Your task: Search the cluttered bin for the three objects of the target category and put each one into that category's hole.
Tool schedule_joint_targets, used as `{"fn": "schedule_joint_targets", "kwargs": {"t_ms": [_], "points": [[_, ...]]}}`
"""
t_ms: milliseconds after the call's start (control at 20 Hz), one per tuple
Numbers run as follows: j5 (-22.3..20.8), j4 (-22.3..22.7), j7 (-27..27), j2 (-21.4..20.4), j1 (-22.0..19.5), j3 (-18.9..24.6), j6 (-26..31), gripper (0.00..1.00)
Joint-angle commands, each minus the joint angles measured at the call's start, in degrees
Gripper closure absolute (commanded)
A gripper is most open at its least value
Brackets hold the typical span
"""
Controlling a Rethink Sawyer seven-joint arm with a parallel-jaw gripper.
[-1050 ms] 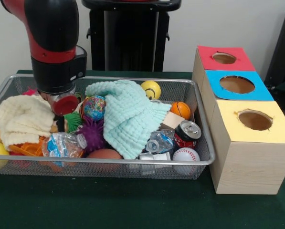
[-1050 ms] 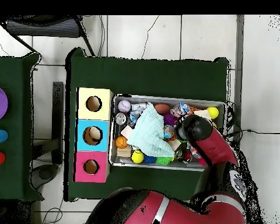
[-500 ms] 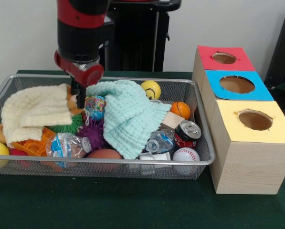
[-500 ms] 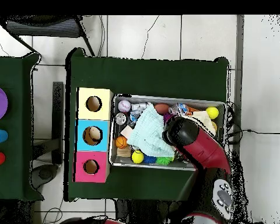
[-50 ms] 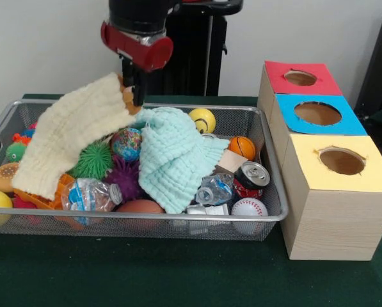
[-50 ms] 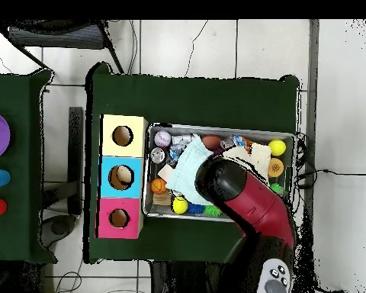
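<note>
The red and black arm's gripper [image 5: 134,89] has risen and shifted toward the middle of the wire mesh bin [image 5: 267,182] since half a second ago, and its fingers are clenched on one corner of the cream knitted cloth [image 5: 69,137], which it has hauled up with it. The cloth now hangs stretched, its long axis running on a slant from the pinched corner high above the bin's far rim down to its lower end draped over the orange plastic toy [image 5: 40,199] near the bin's front left. Lifting it has uncovered a green spiky ball [image 5: 93,159], a small green ball [image 5: 15,151] and a burger-shaped toy [image 5: 4,177] that were partly or wholly hidden before. The mint green waffle cloth [image 5: 175,157], the purple spiky ball [image 5: 124,179], the crushed clear plastic bottle [image 5: 88,194], the small basketball [image 5: 242,147], the red drink can [image 5: 251,178] and the baseball [image 5: 249,208] lie where they lay. The three wooden boxes with red [image 5: 301,78], blue [image 5: 317,114] and yellow [image 5: 342,162] holed tops stand beside the bin
</note>
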Motion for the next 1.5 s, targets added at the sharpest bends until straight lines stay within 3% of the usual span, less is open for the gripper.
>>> {"fn": "schedule_joint_targets", "kwargs": {"t_ms": [50,350,500,800,1100,1500], "points": [[-1.5,7.0,11.8,-6.1,2.7,0.4,7.5,1.00],[0.4,11.7,12.3,-9.8,4.6,1.7,10.2,1.00],[0.7,12.4,11.4,-10.2,4.0,3.6,15.4,1.00],[5.9,16.4,4.1,-7.8,-3.6,12.4,16.1,1.00],[4.3,14.3,0.1,-4.2,-9.1,17.6,22.5,1.00],[2.6,14.3,1.6,-3.4,-14.0,23.1,35.5,1.00]]}}
